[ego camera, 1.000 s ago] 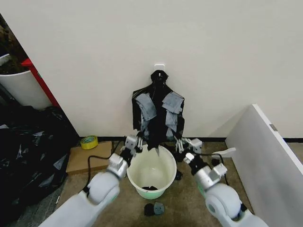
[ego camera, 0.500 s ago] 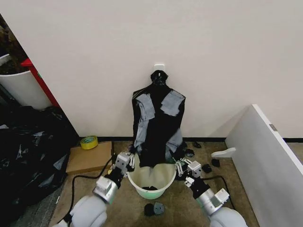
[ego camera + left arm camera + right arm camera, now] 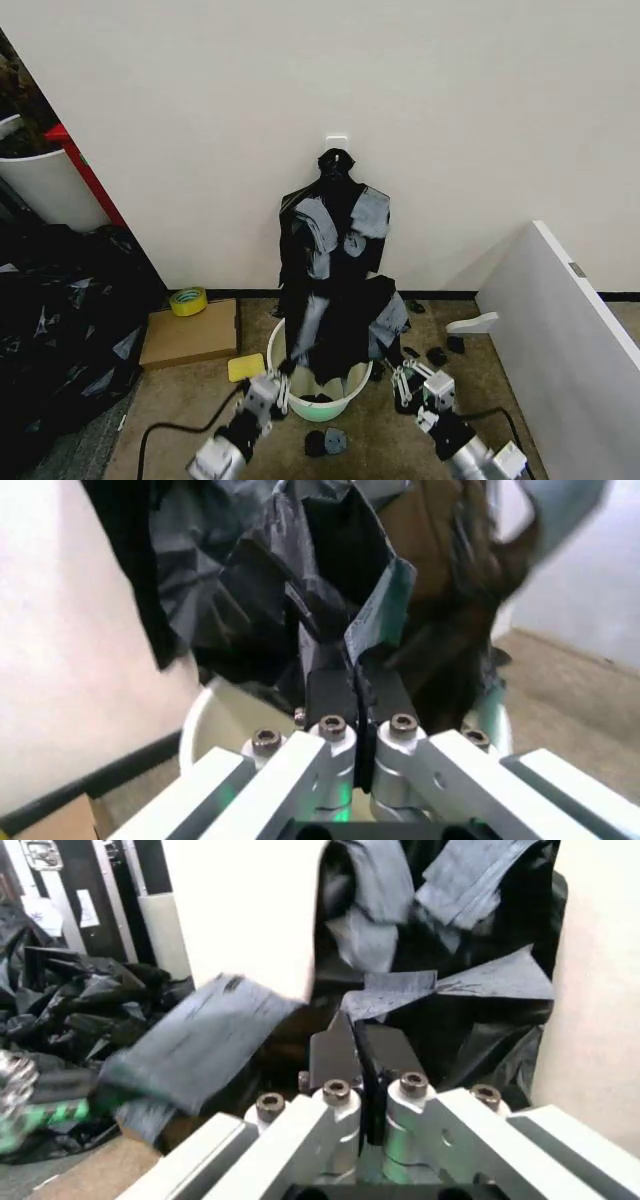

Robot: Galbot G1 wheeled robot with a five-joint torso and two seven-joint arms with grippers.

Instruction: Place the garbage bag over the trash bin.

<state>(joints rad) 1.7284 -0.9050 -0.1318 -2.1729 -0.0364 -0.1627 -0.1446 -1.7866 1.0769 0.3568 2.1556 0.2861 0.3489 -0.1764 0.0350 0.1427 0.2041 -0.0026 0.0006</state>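
Observation:
The garbage bag (image 3: 338, 325) hangs as a wrinkly black sheet with grey patches, stretched down from the knot-topped bunch (image 3: 335, 215) on the wall and draped over part of the mouth of the white trash bin (image 3: 318, 408). My left gripper (image 3: 284, 380) is at the bin's near left rim, shut on the bag's edge; the left wrist view shows its fingers (image 3: 332, 694) pressed together on black plastic (image 3: 330, 562). My right gripper (image 3: 402, 380) is at the bin's near right side, also shut; black plastic (image 3: 470, 1027) rises from its closed fingers (image 3: 385, 1050).
A big heap of black plastic (image 3: 55, 330) and a white cylinder with red edging (image 3: 45, 185) stand at the left. Cardboard (image 3: 188, 337), a yellow tape roll (image 3: 188, 300) and a yellow pad (image 3: 246, 367) lie left of the bin. A white panel (image 3: 570, 340) walls the right. Dark scraps (image 3: 325, 441) litter the floor.
Both grippers have drawn back from the bin's far rim to its near side, lower in the picture. The black bag has come down with them and now covers part of the bin's mouth.

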